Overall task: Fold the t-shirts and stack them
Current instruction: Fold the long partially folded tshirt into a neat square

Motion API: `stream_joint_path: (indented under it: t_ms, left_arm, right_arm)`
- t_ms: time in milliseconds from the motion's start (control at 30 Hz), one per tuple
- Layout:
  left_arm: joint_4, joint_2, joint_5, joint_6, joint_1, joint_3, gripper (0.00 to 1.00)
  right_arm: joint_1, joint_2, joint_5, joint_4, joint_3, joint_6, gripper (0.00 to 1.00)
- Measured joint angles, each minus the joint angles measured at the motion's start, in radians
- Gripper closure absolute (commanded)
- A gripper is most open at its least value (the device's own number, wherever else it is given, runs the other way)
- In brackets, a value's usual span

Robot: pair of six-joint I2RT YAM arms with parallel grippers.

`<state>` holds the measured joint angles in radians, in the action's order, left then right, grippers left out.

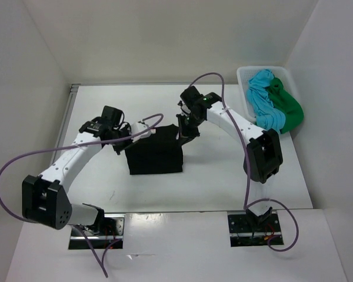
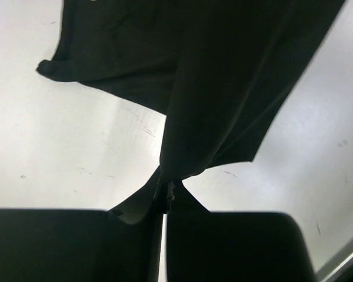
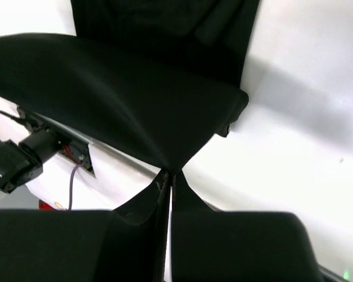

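The black t-shirt (image 1: 155,154) lies partly folded in the middle of the table, its far edge lifted. My left gripper (image 1: 128,136) is shut on the shirt's far left corner; in the left wrist view the cloth (image 2: 223,88) hangs from the closed fingertips (image 2: 166,194). My right gripper (image 1: 185,130) is shut on the far right corner, and the black cloth (image 3: 135,100) stretches away from its tips (image 3: 170,176). The turquoise t-shirt (image 1: 263,97) and the green t-shirt (image 1: 289,111) are bunched in the white basket (image 1: 245,75) at the far right.
White walls enclose the table on three sides. Purple cables loop from both arms, one arcing over the table near the right arm (image 1: 215,76). The arm bases (image 1: 97,226) sit at the near edge. The green shirt spills over the basket's near rim.
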<state>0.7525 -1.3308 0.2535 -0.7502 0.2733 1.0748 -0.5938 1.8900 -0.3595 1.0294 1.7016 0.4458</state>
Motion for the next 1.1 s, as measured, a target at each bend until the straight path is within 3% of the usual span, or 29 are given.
stream_joint_path:
  t_ms: [667,833,933,1000,1033,1100]
  left_arm:
    - [-0.219,-0.304,-0.038,0.080,-0.066,0.081,0.99]
    - [-0.258,-0.375,-0.051,0.107,-0.085,0.118,0.93]
    - [-0.282,-0.430,-0.054,0.127,-0.096,0.151,0.88]
    - [-0.291,-0.458,-0.057,0.132,-0.102,0.166,0.79]
    - [-0.296,-0.471,-0.059,0.134,-0.103,0.175,0.61]
    - [-0.309,-0.493,-0.067,0.144,-0.105,0.189,0.49]
  right_arm:
    - [0.111,0.340,-0.105,0.003,0.292,-0.072,1.00]
    - [0.146,0.391,-0.120,-0.011,0.347,-0.056,1.00]
    - [0.158,0.446,-0.129,-0.026,0.408,-0.048,0.98]
    - [0.168,0.483,-0.130,-0.035,0.447,-0.042,0.84]
    - [0.170,0.499,-0.129,-0.040,0.461,-0.037,0.83]
    - [0.175,0.526,-0.118,-0.050,0.480,-0.026,0.77]
